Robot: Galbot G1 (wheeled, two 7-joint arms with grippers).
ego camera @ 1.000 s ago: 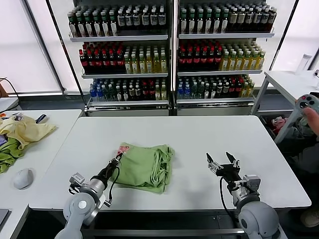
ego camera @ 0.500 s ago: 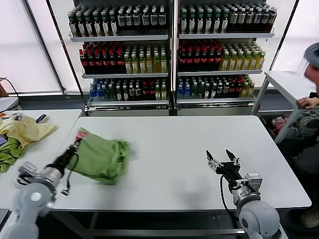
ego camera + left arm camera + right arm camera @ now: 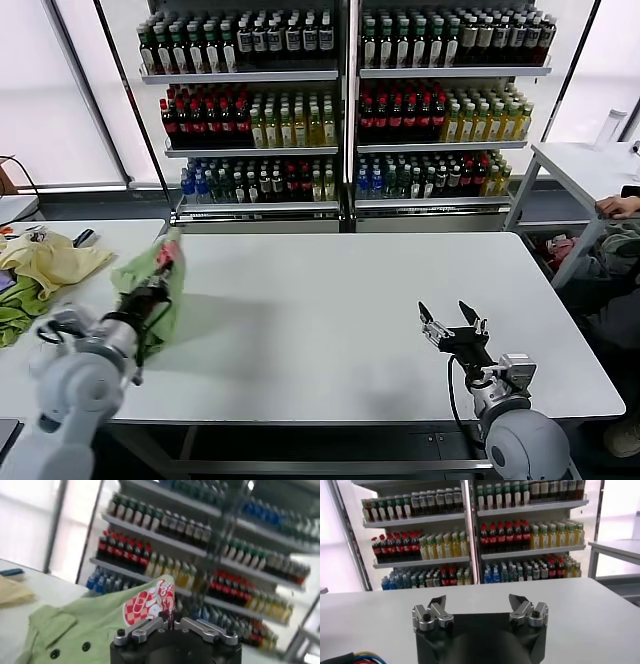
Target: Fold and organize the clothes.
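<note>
Polo shirt (image 3: pixel 150 285) bunched, motion-blurred in head view; collar, buttons unreadable there. Left gripper (image 3: pixel 160 283) fingertips buried in fabric (closed on it in wrist view). Shirt (image 3: pixel 85 630) cut off at wrist view's lower edge. Pale yellow garment (image 3: pixel 45 262) cut by head view's left edge. Bottle labels (image 3: pixel 300 120) too small to read.

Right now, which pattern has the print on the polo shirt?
A red-and-white check on the polo shirt, best seen in the left wrist view.

Bright, even daylight with motion blur at the left.
Light is admitted through the far windows (image 3: pixel 90 100); the table (image 3: pixel 350 300) is softly shadowed beside the shirt (image 3: pixel 150 275). The shelves (image 3: pixel 200 545) are smeared in the left wrist view.
</note>
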